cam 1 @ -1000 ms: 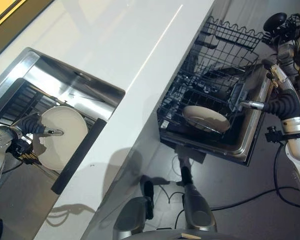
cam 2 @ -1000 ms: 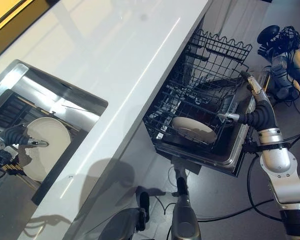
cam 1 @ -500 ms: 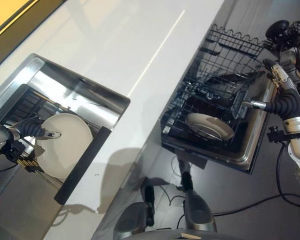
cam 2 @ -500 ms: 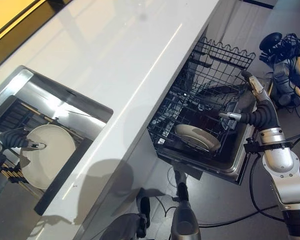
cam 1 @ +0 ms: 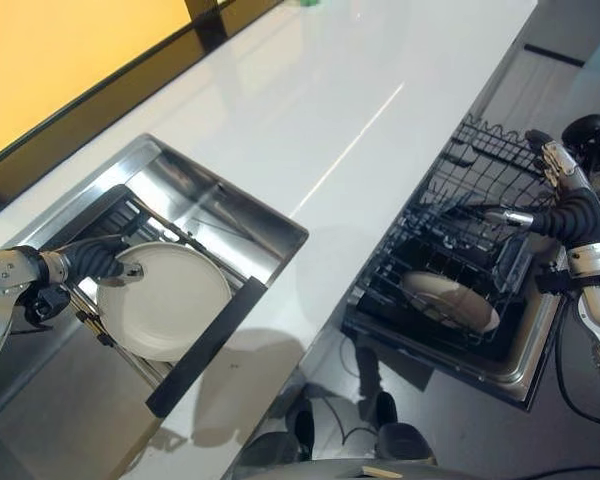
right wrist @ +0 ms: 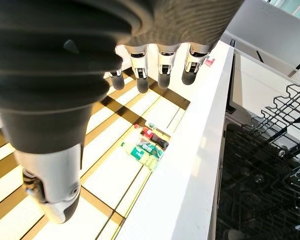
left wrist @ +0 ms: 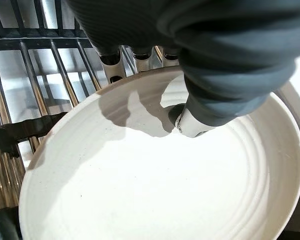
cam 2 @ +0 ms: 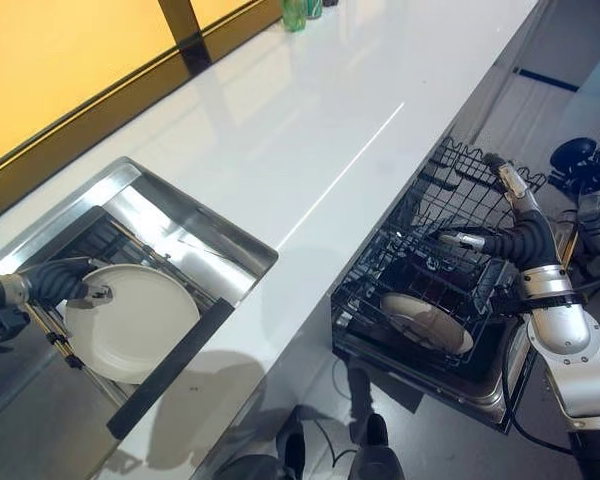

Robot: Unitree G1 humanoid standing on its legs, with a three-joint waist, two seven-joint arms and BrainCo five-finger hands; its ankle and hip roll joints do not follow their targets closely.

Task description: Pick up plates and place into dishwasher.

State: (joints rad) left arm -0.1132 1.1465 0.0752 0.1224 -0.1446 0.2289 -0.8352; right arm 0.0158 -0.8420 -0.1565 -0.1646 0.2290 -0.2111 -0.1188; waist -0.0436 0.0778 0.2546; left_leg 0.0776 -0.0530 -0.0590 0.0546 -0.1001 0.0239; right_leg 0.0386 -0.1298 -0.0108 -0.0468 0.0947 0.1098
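White counter (cam 1: 310, 110) ran long and bare from about 7 o'clock up to 1 o'clock in the head views, with a steel sink (cam 1: 215, 200) cut into it at 9 o'clock. Down in that sink, a cream plate (cam 1: 165, 300) lay over a dark wire rack (left wrist: 35, 75), and the left hand (cam 1: 105, 265) was right on it: thumb (left wrist: 190, 122) pressed onto the plate's inner face, fingers (left wrist: 112, 62) tucked under the rim at the far edge. That was a pinch on the rim, the plate held but sitting low over the rack bars. A black bar (cam 1: 208, 345) lay across the sink's near edge, just beside the plate at its 4 o'clock.

Over at 3 o'clock, the pulled-out dishwasher rack (cam 1: 460, 250) hung below the counter's edge, black wire all round. A second plate (cam 1: 450, 300) sat inside it, tilted among the tines toward the near end of the basket. The right hand (cam 2: 500, 215) hovered above the rack's far side, thumb (cam 2: 460, 240) jutting out toward the wires, apart from them. In its own wrist view the fingers (right wrist: 162, 65) hung out straight in a row, thumb (right wrist: 52, 195) spread wide, nothing between them. Green bottles (cam 2: 295, 12) stood at the counter's far end, up at 12 o'clock.
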